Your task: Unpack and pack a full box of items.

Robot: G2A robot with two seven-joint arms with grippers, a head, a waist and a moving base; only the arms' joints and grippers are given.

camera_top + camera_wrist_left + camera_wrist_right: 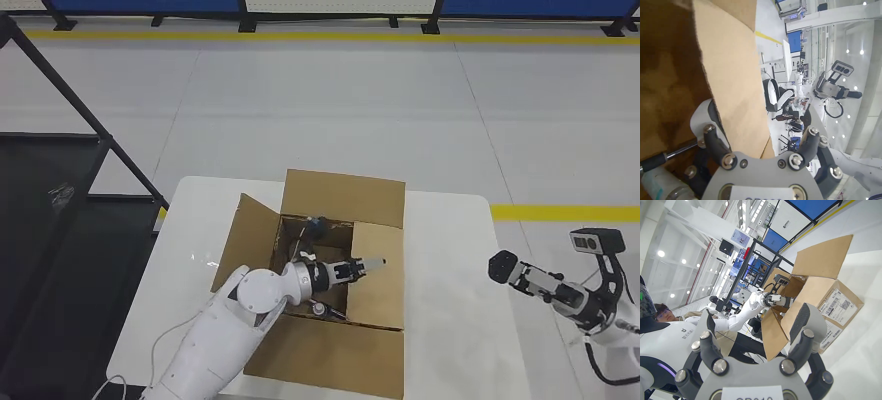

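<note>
The coming move turns on the box's (325, 355) right-hand flap (380, 285), which lies folded inward over the opening, between the 2 fingers of the left pincer (362, 266). In the left wrist view the flap (730, 75) has its ragged edge running right through the left pincer (755, 111), with 1 finger (702, 115) on the inner side over the box cavity and the other (811, 117) outside it. The jaws are spread wide and neither pad is visibly pressed to the cardboard, so nothing is gripped. The flap's long axis runs along the box's right side, from the robot's near edge toward the far one, so my judgement is that closing here would pinch the cardboard across its thickness. The left arm is plainly the nearer one. The right pincer (503, 267) hangs off past the tabletop's (450, 300) right edge, well apart from the box, and its own view shows the right pincer (756, 313) wide and empty, facing the flap's (806, 298) outer face. The box sits mid-tabletop with its other 3 flaps folded outward. Below the left pincer lie a pale-labelled bottle (653, 181) and a metal rod with a black grip (676, 151), near the inner finger — they could snag it if the wrist dips. What else is packed inside is too dark to tell.
</note>
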